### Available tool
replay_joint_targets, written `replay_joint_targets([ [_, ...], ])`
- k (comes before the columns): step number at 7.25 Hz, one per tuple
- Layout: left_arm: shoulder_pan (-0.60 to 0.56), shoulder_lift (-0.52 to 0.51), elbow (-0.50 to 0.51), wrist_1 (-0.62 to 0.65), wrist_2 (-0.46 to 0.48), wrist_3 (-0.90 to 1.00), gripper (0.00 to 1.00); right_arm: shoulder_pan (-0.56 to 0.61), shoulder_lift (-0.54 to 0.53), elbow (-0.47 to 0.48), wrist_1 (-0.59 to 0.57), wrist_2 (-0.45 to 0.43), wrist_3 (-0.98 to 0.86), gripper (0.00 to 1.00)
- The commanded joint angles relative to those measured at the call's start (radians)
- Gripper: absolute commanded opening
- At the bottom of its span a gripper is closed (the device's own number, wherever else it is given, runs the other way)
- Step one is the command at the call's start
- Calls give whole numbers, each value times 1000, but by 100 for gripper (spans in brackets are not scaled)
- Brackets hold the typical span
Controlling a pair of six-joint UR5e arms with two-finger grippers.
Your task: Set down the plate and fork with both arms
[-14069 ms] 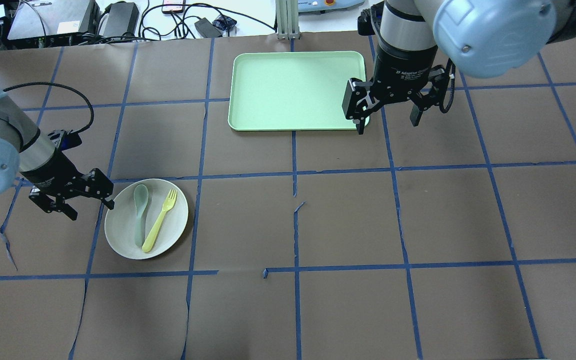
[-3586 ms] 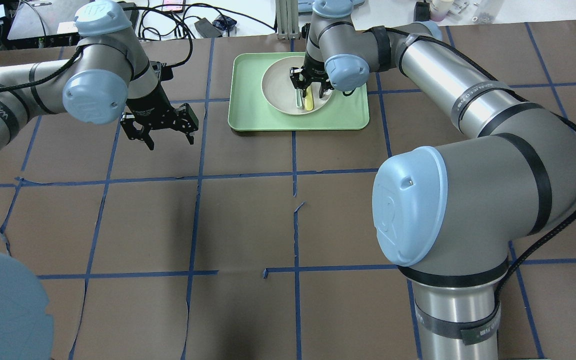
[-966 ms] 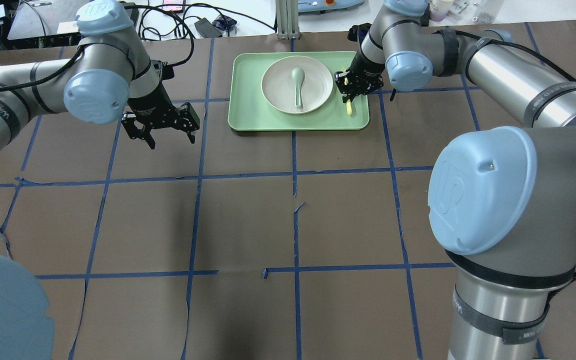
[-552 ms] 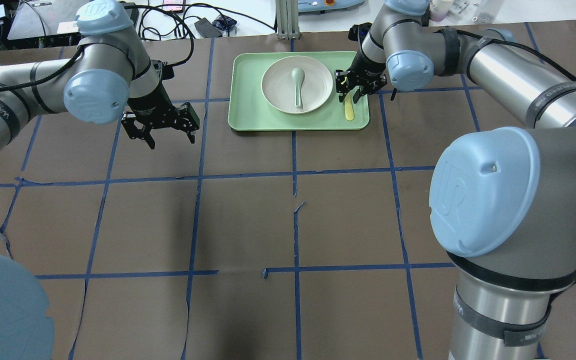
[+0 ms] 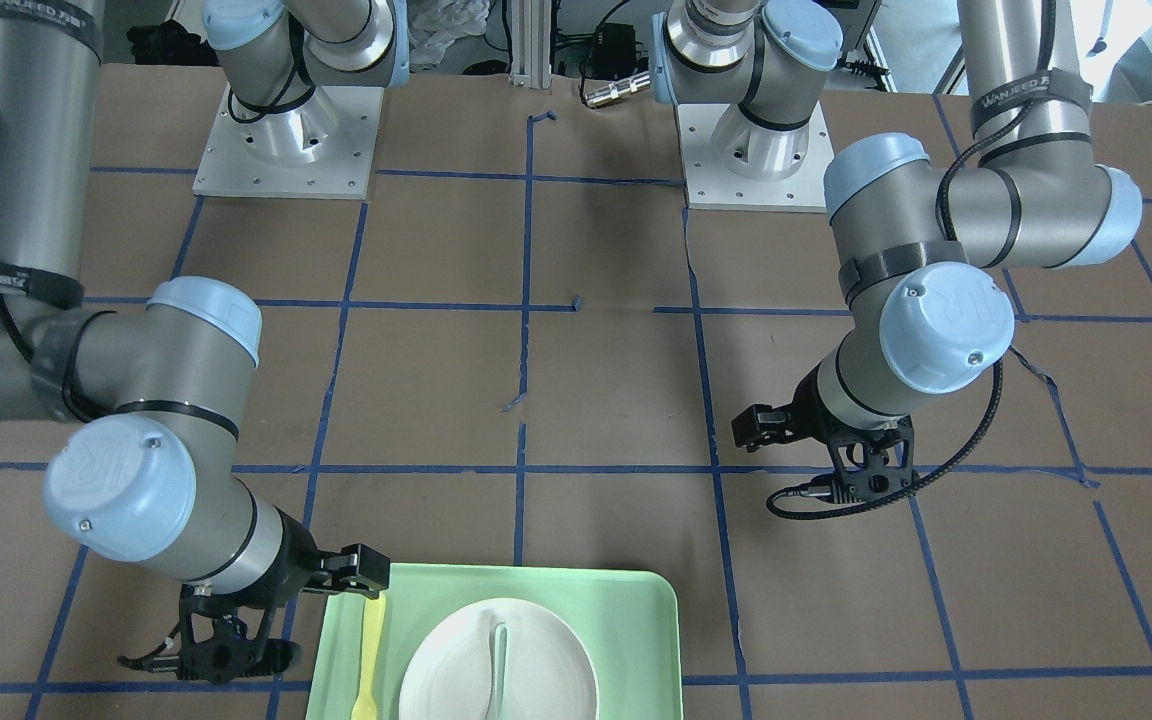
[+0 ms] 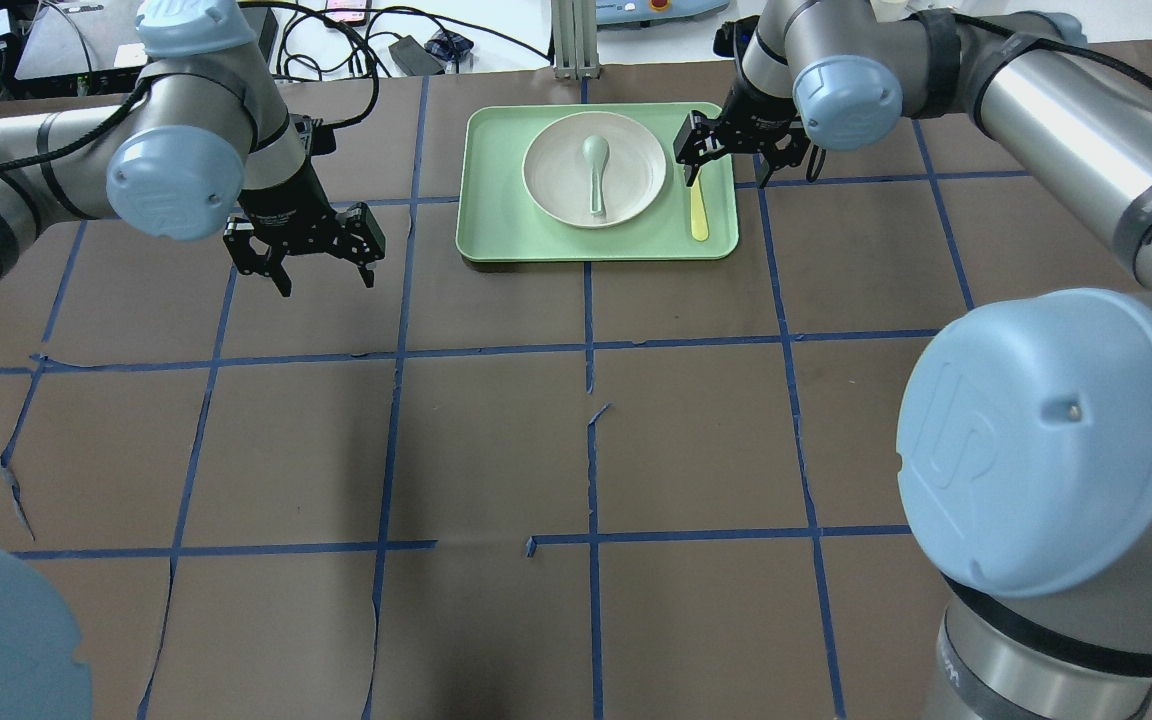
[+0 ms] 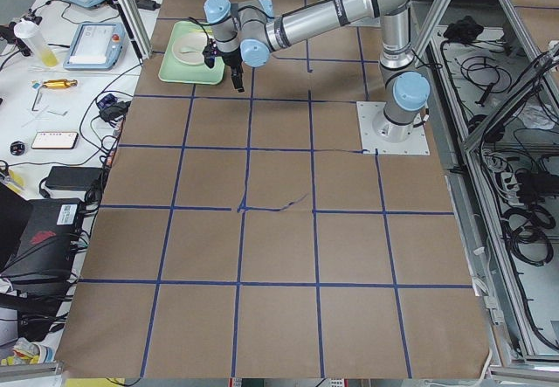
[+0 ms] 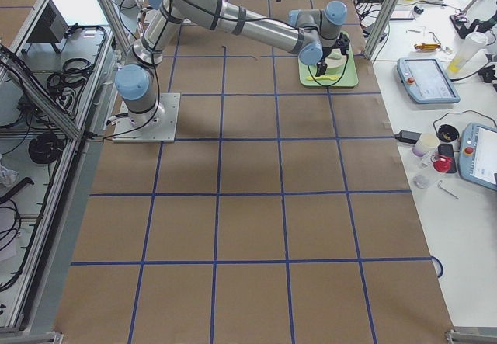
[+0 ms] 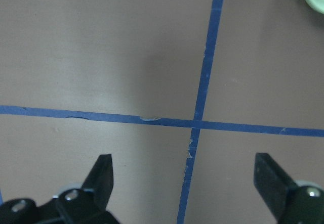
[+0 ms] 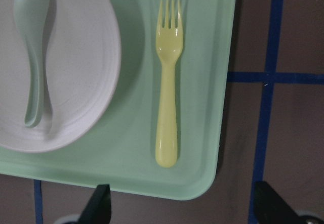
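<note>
Fork place: the fork [image 6: 699, 212] lies flat on the green tray [image 6: 496, 225], in the strip between the plate [image 6: 636, 160] and the tray's right rim, touching neither
Fork axis: long axis runs near to far, parallel to the tray's right rim; tines point to the far edge, rounded handle end to the near edge
Plate: sits on the tray, left of the fork, slightly toward the far side
Spoon: a grey-green spoon [image 6: 593, 172] rests in the plate, bowl far, handle near, lying almost parallel to the fork
Right gripper: the right gripper [image 6: 728, 172] hovers above the fork's handle at the tray's right side, jaws spread wide and holding nothing; in the wrist view both fingertips [image 10: 98, 201] stand clear of the fork
Left gripper: the left gripper [image 6: 326, 282] hangs over bare brown table [image 6: 496, 440] left of the tray, jaws wide apart and empty, above a crossing of blue tape lines [image 9: 195, 125]
Writing: a strap [image 5: 1026, 90] on the left arm reads WANJEED; the blue joint caps carry a raised UR mark; the small print on the gripper bodies is too small to read
</note>
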Motion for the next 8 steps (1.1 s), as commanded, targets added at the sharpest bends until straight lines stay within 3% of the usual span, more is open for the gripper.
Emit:
replay_joint_targets([
  [1, 7, 70, 38, -83, 63, 3, 100, 0, -142, 37, 166, -118, -32, 100],
  [2, 15, 94, 59, -145, 69, 3, 100, 1, -217, 37, 309, -121, -37, 100],
  [5, 22, 149, 280, -461, 70, 0, 100, 13, -351, 45, 425, -132, -32, 100],
  [8, 6, 155, 296, -456, 39, 80, 100, 46, -410, 47, 470, -149, -20, 100],
])
